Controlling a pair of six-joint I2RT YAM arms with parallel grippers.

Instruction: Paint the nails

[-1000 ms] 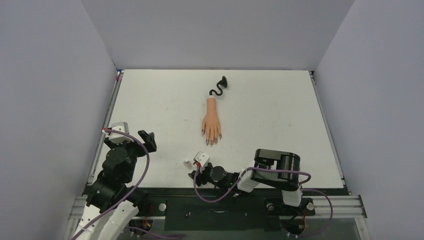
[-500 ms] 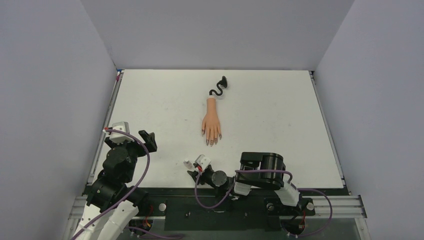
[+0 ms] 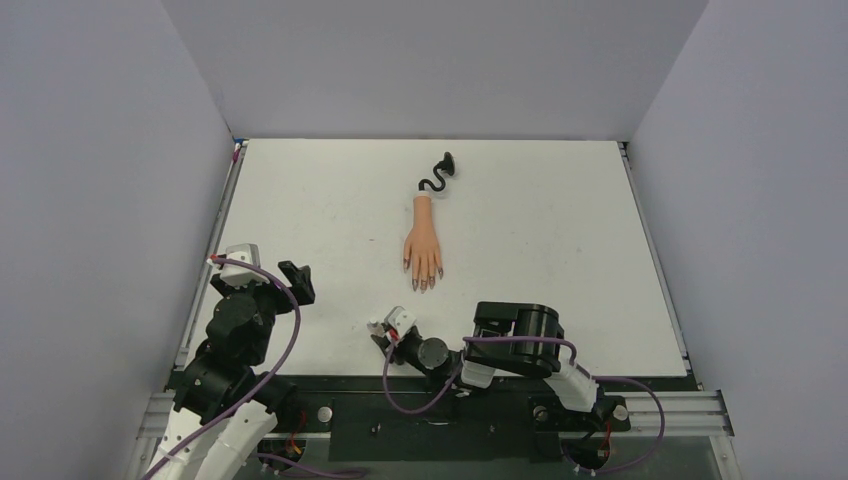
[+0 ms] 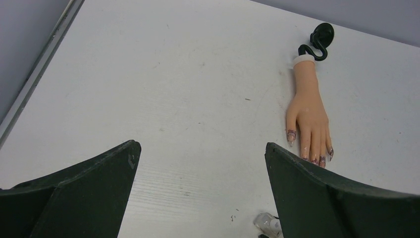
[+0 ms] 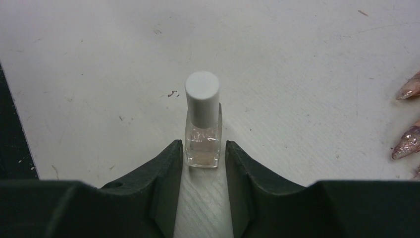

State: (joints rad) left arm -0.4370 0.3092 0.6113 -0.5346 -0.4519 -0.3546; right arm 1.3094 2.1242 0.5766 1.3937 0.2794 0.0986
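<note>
The peach mannequin hand [image 3: 423,245] lies flat mid-table, its curly black stem [image 3: 438,175] pointing away. The nails [image 3: 424,285] point toward the arms. They show purplish and glittery in the left wrist view [image 4: 317,159] and at the right edge of the right wrist view [image 5: 407,143]. A small clear polish bottle [image 5: 203,139] with a white cap [image 5: 202,96] stands upright between the tips of my right gripper [image 5: 202,148]. Its jaws are narrow, with a thin gap on each side of the bottle. My left gripper [image 4: 200,146] hovers wide open at the left, holding nothing.
The bottle [image 3: 377,326] stands near the table's front edge, just ahead of the black front rail [image 3: 430,405]. Grey walls enclose the table on three sides. A metal strip [image 4: 39,64] runs along the left edge.
My right arm has reached slightly further out over the table, and its jaws have narrowed around the bottle. The left arm and the mannequin hand have not moved.
</note>
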